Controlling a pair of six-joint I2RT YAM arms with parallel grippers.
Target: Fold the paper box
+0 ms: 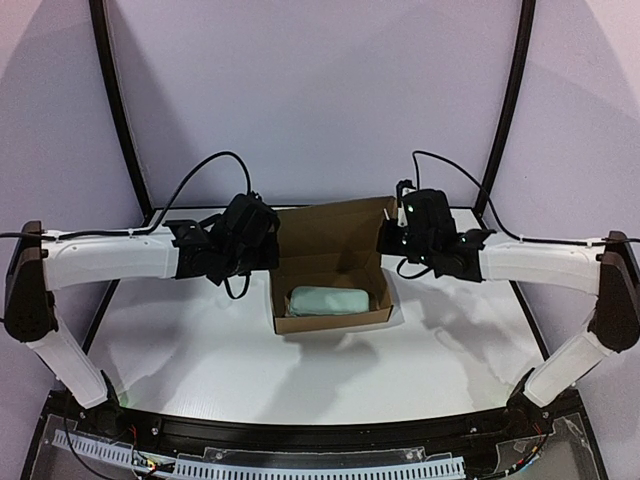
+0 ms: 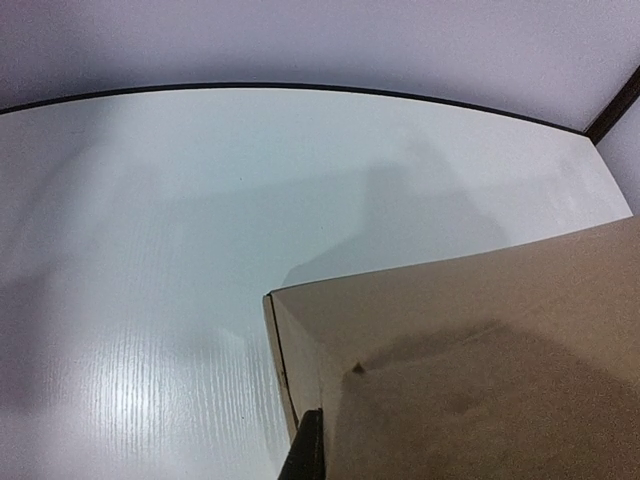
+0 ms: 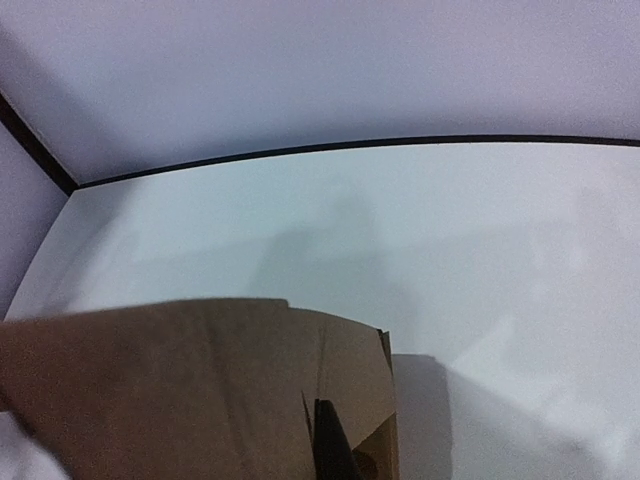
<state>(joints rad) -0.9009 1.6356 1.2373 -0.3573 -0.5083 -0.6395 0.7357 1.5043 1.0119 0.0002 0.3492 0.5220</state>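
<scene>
The paper box [image 1: 330,262] of brown cardboard stands mid-table, its shallow tray toward me and its lid [image 1: 332,225] raised behind it. A pale translucent object [image 1: 328,300] lies in the tray. My left gripper [image 1: 268,247] is at the lid's left edge and my right gripper [image 1: 388,236] at its right edge. In the left wrist view one dark fingertip [image 2: 305,452] presses against the cardboard corner [image 2: 300,370], with the other finger hidden behind the sheet. In the right wrist view a dark fingertip [image 3: 332,445] lies on the lid's side flap [image 3: 350,370]. Both grippers are shut on the cardboard.
The white table [image 1: 200,350] runs out to a black rim [image 3: 330,148] at the back, with pale walls behind it. Black curved frame posts [image 1: 118,100] rise at both back corners. Cables [image 1: 205,170] loop above both wrists.
</scene>
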